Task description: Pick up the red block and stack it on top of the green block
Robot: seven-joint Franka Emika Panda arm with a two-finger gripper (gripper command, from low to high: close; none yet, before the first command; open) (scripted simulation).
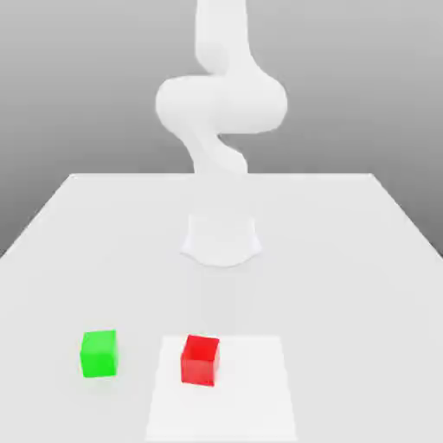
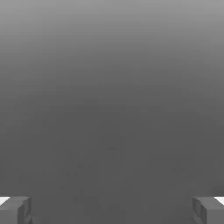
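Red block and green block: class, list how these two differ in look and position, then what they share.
The red block sits on a lighter square patch; the green block sits on plain table. The red block is turned slightly; the green block looks squarer to the exterior view. Both look like similar-sized cubes, apart, untouched.

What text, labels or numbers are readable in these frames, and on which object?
None: no readable text, label, brand, number or sign in either view.
Small red cube: plain faces, no markings.
Small green cube: plain faces, no markings.
White tabletop: blank.
White robot arm: no logo or lettering.
Grey gripper fingertips: unmarked.
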